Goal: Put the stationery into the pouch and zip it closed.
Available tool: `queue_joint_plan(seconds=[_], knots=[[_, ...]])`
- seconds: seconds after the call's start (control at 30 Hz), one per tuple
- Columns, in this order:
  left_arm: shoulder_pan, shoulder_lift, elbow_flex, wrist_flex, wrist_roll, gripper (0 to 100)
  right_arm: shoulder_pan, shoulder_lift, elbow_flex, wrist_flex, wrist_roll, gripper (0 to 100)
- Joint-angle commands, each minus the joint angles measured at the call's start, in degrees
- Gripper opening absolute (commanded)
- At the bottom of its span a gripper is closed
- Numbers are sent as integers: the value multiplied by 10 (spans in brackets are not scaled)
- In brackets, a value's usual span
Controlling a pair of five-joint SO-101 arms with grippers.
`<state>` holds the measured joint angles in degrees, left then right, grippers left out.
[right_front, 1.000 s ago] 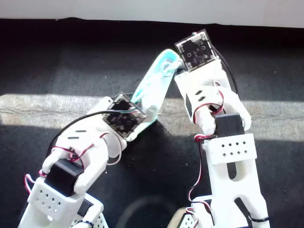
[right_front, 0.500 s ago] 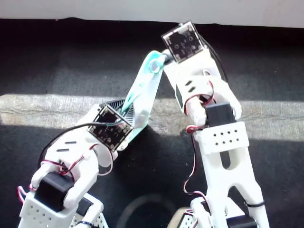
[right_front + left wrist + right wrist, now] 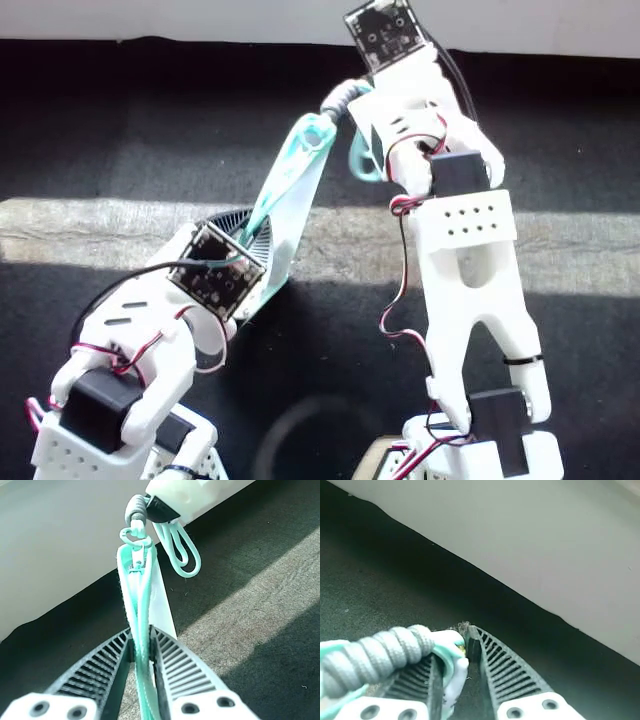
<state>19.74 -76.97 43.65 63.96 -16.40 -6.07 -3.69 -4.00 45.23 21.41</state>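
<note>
Your left gripper point(image 3: 141, 637) pinches the pouch and right gripper point(image 3: 466, 635) its zip cord over a dark, sun-striped bench point(image 3: 120, 130); white wall point(image 3: 200, 18) along its far edge.

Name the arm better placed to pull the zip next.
Right, likely: the right gripper is shut on the grey zip cord at one end of the pouch, while the left gripper clamps the other.

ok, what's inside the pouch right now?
Nothing visible: the pouch, held in the left hand, has its teal edges together. Fabric covers any stationery inside.
</note>
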Motion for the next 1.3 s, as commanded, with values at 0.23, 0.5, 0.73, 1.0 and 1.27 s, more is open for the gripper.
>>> queue_joint_plan(seconds=[0.23,0.5,0.73,1.0,1.27], knots=[[-4,-25,-18,34,5,10,84,87,-35,40,-37,7],[-28,-26,-51,34,5,10,75,176,-35,54,-39,7],[-44,-26,-56,36,5,10,97,250,-36,13,-41,7],[-44,-25,-54,35,5,10,132,265,-41,41,-59,7],[-44,-22,-35,33,5,10,84,84,-37,183,-69,44]])
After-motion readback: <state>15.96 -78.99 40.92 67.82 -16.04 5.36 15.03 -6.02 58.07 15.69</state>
